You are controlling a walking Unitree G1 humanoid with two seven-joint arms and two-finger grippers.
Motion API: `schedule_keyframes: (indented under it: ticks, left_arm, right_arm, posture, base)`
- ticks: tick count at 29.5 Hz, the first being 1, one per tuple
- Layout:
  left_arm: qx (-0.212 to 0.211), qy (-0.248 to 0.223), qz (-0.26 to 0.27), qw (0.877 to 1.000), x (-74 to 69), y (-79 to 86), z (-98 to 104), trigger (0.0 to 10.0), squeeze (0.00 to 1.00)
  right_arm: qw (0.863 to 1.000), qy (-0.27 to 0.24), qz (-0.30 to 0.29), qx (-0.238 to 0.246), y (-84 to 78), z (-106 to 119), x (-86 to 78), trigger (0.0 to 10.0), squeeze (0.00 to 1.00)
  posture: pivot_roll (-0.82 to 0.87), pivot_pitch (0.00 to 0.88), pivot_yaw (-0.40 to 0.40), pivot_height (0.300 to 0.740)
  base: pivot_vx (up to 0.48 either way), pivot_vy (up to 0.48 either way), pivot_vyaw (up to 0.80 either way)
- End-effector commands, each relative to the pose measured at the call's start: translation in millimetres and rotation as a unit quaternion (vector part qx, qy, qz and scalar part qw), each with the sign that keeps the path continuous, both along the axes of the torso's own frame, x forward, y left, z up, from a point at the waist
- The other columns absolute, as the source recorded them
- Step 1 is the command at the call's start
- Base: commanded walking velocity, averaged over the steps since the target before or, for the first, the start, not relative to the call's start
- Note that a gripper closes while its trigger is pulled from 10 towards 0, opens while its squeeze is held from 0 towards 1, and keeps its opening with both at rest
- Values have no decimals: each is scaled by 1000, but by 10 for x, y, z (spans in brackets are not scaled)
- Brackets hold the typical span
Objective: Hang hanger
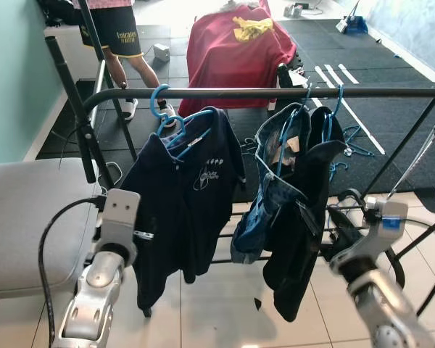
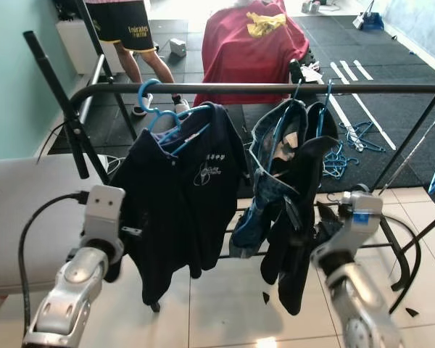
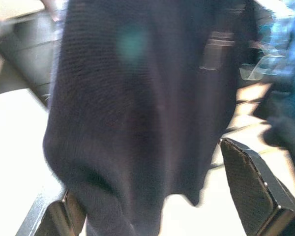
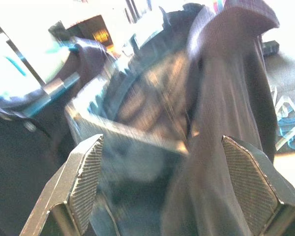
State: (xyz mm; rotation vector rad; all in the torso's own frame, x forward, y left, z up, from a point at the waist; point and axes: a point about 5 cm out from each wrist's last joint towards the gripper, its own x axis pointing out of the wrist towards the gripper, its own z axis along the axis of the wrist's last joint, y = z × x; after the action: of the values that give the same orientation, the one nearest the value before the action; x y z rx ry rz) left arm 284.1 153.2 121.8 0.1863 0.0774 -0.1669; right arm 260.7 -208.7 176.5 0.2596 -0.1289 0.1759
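Both end effectors read as spread apart and empty on my wrist feeds: the left end effector (image 3: 157, 216) has its fingers either side of the navy polo shirt's (image 1: 181, 210) hem, the right end effector (image 4: 179, 184) faces the dark jacket (image 1: 304, 217). From the left one, the light blue hanger (image 1: 170, 119) lies at about one o'clock, above and beyond. Its hook sits at the rack's rail (image 1: 275, 93), which runs nine to three. I judge the left arm nearer. Beyond, at twelve, a red cloth (image 1: 235, 51) and a person's legs (image 1: 134, 69).
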Motion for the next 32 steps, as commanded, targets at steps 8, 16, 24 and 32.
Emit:
schedule_keyframes:
  ticks: [8, 16, 24, 32]
  left_arm:
    - [-7, 3, -32, 999, -91, -25, 8, 10000, 0]
    - [-21, 15, -17, 1000, -203, 53, -22, 10000, 0]
    - [-12, -8, -24, 1000, -142, 9, 66, 10000, 0]
    - [-14, -11, -27, 999, -144, -28, 89, 10000, 0]
  right_arm:
    - [997, -50, 48, -45, 231, 436, 144, 10000, 0]
    - [993, -4, 52, -108, 444, 444, 546, 10000, 0]
    - [989, 52, -2, -138, 310, 358, 893, 10000, 0]
    - [990, 57, -21, -130, 216, 429, 1124, 10000, 0]
  posture:
    - [-63, 181, -1, 740]
    - [-57, 187, -7, 740]
    - [-49, 191, -13, 740]
    - [-45, 199, -22, 740]
  base:
    - [0, 0, 0]
    - [0, 0, 0]
    - [0, 0, 0]
    - [0, 0, 0]
